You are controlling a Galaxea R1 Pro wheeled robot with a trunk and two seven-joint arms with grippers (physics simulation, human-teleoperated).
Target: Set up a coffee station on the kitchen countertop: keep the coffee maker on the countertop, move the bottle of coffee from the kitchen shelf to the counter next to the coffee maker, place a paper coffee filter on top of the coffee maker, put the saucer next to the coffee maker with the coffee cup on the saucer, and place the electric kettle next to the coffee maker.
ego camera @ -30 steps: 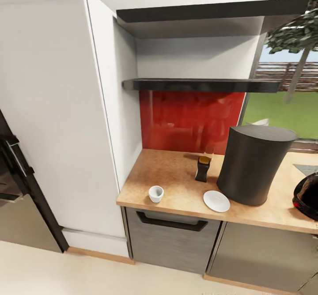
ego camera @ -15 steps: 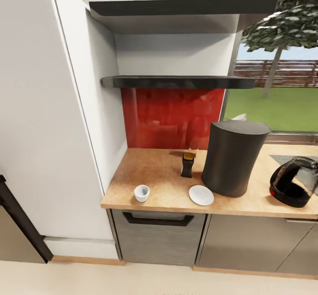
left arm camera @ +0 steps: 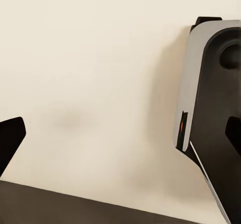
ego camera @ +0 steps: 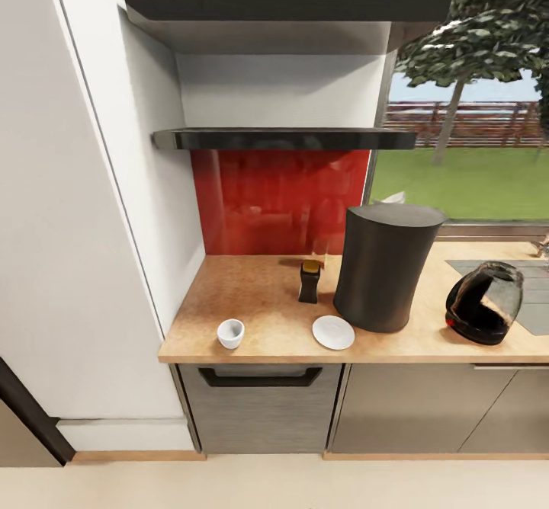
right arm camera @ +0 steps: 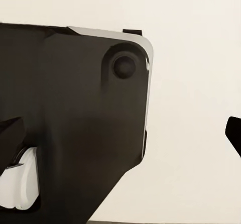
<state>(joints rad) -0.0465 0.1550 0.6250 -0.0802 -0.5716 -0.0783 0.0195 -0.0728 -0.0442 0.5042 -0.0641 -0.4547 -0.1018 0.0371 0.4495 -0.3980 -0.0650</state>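
The coffee maker [ego camera: 385, 265], tall and dark grey, stands on the kitchen countertop [ego camera: 259, 296]. The bottle of coffee [ego camera: 309, 281] stands on the counter just left of it. The white saucer [ego camera: 333, 332] lies bare at its front left. Further left, near the front edge, the coffee cup [ego camera: 230, 333] sits on the counter. The electric kettle [ego camera: 485, 312] stands to the coffee maker's right. The kitchen shelf [ego camera: 282, 139] above is bare. The paper coffee filter shows at the back of the coffee maker's top. My left gripper [left arm camera: 120, 138] and right gripper [right arm camera: 120, 131] are open over pale floor, holding nothing.
A tall white cabinet [ego camera: 84, 212] closes off the counter's left end. A second dark shelf [ego camera: 282, 8] hangs higher up. A red backsplash [ego camera: 274, 200] is behind the counter, with a window [ego camera: 465, 158] to the right. A sink [ego camera: 534, 288] lies behind the kettle.
The head view has swung, so the whole scene has shifted left and the kettle has come fully into the picture. The things on the counter have not moved.
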